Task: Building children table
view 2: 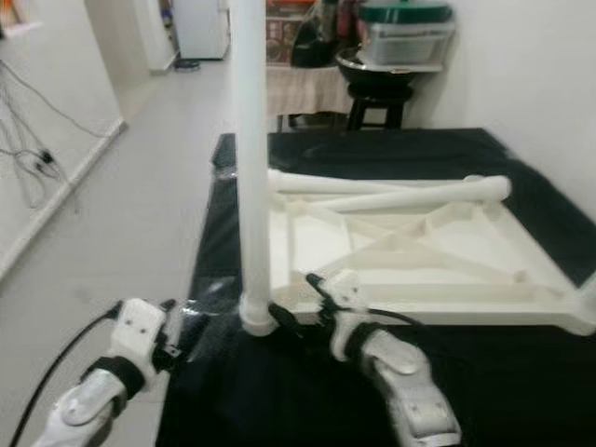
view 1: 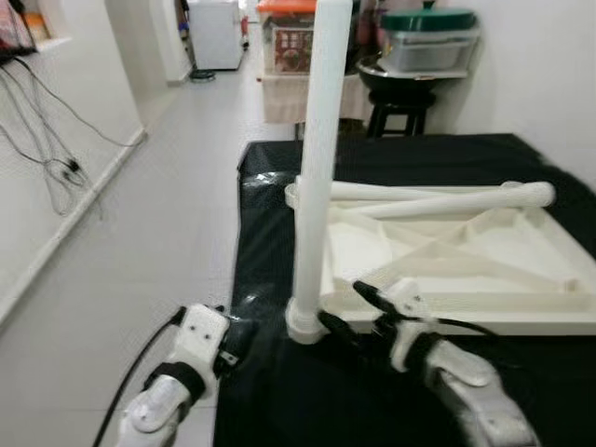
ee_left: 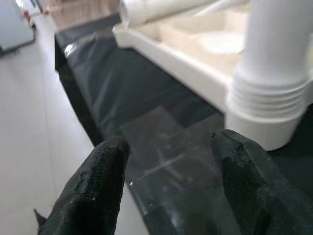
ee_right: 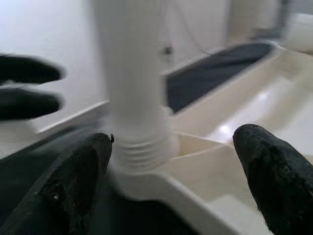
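A white plastic tabletop (view 1: 484, 256) lies upside down on a black sheet, ribs facing up. One white leg (view 1: 315, 168) stands upright in its near left corner socket (view 1: 305, 324). Two loose white legs (view 1: 438, 197) lie across the far side of the tabletop. My right gripper (view 1: 354, 312) is open, its fingers (ee_right: 78, 181) either side of the upright leg's threaded base (ee_right: 139, 147), not touching it. My left gripper (view 1: 233, 346) is open just left of that base (ee_left: 269, 105), over the black sheet's edge.
The black sheet (view 1: 391, 158) covers the table ahead. Pale tiled floor (view 1: 158, 233) runs along the left, with cables (view 1: 56, 168) against the wall. A black stool (view 1: 400, 112), stacked containers (view 1: 428, 42) and a white appliance (view 1: 216, 33) stand at the back.
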Motion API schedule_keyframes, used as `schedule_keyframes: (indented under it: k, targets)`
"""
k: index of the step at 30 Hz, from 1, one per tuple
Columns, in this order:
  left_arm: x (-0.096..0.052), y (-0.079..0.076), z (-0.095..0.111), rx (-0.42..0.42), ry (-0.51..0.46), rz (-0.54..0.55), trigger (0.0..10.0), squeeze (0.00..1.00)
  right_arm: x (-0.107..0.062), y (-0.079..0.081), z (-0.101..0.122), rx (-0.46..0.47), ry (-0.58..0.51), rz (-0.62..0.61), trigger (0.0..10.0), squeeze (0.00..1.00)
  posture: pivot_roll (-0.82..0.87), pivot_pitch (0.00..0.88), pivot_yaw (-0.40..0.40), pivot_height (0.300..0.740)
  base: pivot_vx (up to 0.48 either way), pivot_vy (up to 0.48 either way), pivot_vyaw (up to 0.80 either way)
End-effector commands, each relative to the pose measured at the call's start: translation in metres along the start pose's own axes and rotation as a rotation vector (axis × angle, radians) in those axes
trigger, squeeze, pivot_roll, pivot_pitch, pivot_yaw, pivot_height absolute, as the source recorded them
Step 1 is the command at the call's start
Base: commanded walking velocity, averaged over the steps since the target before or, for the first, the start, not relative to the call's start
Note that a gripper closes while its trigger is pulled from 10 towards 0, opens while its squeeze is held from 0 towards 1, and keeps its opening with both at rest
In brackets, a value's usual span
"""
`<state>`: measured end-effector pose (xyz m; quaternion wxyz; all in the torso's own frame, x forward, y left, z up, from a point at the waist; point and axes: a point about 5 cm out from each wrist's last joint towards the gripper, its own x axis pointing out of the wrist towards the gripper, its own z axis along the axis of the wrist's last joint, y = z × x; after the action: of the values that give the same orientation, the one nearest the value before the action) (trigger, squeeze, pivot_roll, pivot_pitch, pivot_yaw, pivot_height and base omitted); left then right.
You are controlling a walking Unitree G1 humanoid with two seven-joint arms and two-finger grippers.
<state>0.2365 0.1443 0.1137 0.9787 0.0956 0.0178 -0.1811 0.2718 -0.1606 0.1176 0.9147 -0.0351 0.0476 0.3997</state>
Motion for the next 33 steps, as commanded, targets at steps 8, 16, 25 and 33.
schedule_keyframes:
  k: [8, 16, 25, 33]
  targets:
    - [0.001, -0.009, 0.001, 0.130, 0.012, -0.098, 10.0, 0.00, 0.012, -0.007, 0.019, -0.059, -0.030, 0.154, 10.0, 0.00, 0.08, 0.000, -0.009, 0.740, 0.000, 0.000, 0.00]
    - [0.010, -0.025, 0.003, 0.253, -0.002, -0.211, 10.0, 0.00, 0.029, -0.009, 0.036, -0.083, -0.057, 0.266, 10.0, 0.00, 0.08, 0.000, -0.016, 0.740, 0.000, 0.000, 0.00]
    - [0.022, -0.023, 0.003, 0.257, -0.012, -0.191, 10.0, 0.00, 0.030, -0.013, 0.037, -0.065, -0.082, 0.298, 10.0, 0.00, 0.08, 0.000, -0.020, 0.740, 0.000, 0.000, 0.00]
    - [0.034, -0.015, 0.015, 0.253, -0.058, -0.189, 10.0, 0.00, 0.020, -0.016, 0.042, -0.056, -0.074, 0.366, 10.0, 0.00, 0.07, 0.000, -0.010, 0.740, 0.000, 0.000, 0.00]
